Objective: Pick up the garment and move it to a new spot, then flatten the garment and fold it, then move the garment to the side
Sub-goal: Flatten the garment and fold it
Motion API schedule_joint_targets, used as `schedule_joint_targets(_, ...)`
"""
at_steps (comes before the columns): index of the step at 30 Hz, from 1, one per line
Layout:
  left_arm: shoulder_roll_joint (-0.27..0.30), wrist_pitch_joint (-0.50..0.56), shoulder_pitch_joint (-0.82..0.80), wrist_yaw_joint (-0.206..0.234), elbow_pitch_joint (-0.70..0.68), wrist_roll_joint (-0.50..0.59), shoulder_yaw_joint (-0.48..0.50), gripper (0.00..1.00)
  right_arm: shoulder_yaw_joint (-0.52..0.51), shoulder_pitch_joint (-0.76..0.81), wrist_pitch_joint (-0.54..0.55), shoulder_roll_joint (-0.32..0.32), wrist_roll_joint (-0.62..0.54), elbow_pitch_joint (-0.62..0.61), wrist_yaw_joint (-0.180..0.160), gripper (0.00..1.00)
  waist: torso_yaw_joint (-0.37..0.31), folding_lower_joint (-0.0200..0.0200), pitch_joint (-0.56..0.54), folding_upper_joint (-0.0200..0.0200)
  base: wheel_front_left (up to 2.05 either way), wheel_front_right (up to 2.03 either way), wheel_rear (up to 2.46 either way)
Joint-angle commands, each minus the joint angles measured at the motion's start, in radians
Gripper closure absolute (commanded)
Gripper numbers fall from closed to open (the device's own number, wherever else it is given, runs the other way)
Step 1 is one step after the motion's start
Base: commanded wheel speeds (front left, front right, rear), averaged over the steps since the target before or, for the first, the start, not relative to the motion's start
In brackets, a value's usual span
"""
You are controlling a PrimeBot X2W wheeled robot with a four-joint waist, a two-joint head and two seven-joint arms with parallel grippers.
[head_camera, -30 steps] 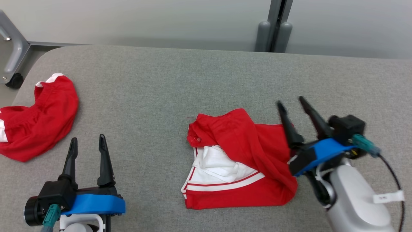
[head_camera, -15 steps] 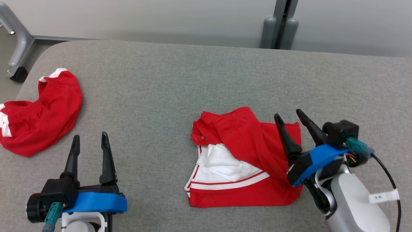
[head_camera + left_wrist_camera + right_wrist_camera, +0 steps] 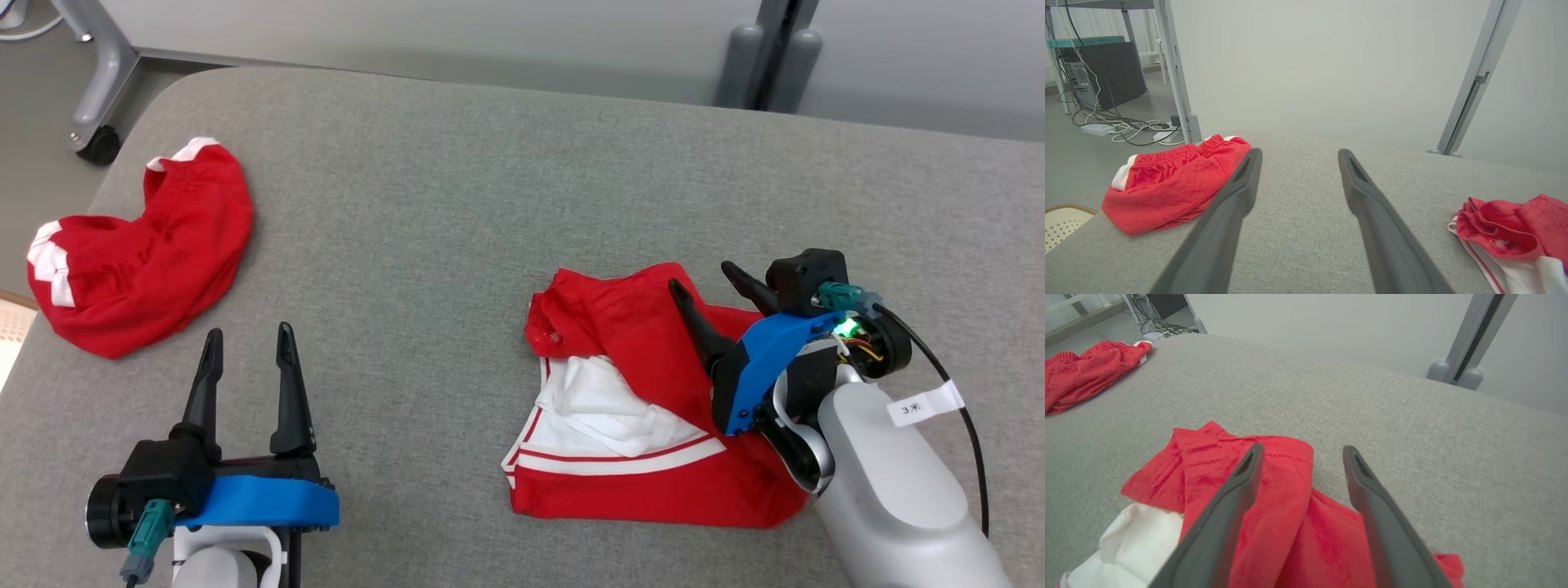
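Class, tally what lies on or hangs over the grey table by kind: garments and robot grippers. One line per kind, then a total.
Red-and-white garments: 2 (left garment, right garment)
Grippers: 2 (left gripper, right gripper), both open
Total: 4

Bright, even, diffuse indoor light, seemingly from above. Head view is sharp edge to edge. The garment [image 3: 645, 359] throws a thin soft shadow on the grey table [image 3: 457, 204] along its lower edge. A small green light [image 3: 847, 328] glows on the right wrist. Both wrist views are wide-angle: the post [image 3: 1474, 81] leans at the right of frame and the table edge bows. Fingers [image 3: 1229, 208] of the left gripper [image 3: 1299, 152] and fingers [image 3: 1224, 510] of the right gripper [image 3: 1303, 447] go soft toward the bottom edge. The pale wall [image 3: 1310, 61] is slightly washed out.
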Motion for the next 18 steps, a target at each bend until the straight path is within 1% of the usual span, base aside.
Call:
schedule_joint_targets(1, -0.001, -0.004, -0.017, 0.004, 0.000, -0.008, -0.003, 0.00, 0.003, -0.018, 0.013, -0.009, -0.009, 0.030, 0.000, 0.00, 0.014, -0.0001, 0.009, 0.0000, 0.00, 0.00, 0.00)
schedule_joint_targets(4, -0.001, -0.004, -0.023, 0.008, -0.001, -0.016, -0.015, 0.00, 0.004, -0.035, 0.024, -0.010, -0.005, 0.076, 0.000, 0.00, 0.027, -0.0001, 0.017, 0.0000, 0.00, 0.00, 0.00)
schedule_joint_targets(10, -0.001, -0.004, -0.026, 0.013, -0.004, -0.024, -0.027, 0.00, 0.018, -0.063, 0.008, -0.001, 0.010, 0.152, 0.000, 0.00, 0.042, -0.0001, 0.030, 0.0000, 0.00, 0.00, 0.00)
schedule_joint_targets(12, -0.001, -0.004, -0.027, 0.015, -0.005, -0.026, -0.029, 0.00, 0.027, -0.074, -0.002, 0.004, 0.020, 0.170, 0.000, 0.74, 0.042, -0.0001, 0.032, 0.0000, 0.00, 0.00, 0.00)
schedule_joint_targets(13, -0.001, -0.004, -0.027, 0.016, -0.004, -0.027, -0.031, 0.00, 0.033, -0.078, -0.006, 0.007, 0.026, 0.179, 0.000, 1.00, 0.042, -0.0001, 0.032, 0.0000, 0.00, 0.00, 0.00)
schedule_joint_targets(18, -0.001, -0.004, -0.029, 0.018, -0.002, -0.023, -0.037, 0.00, 0.058, -0.092, -0.092, 0.009, 0.044, 0.193, 0.000, 1.00, 0.035, -0.0001, 0.026, 0.0000, 0.00, 0.00, 0.00)
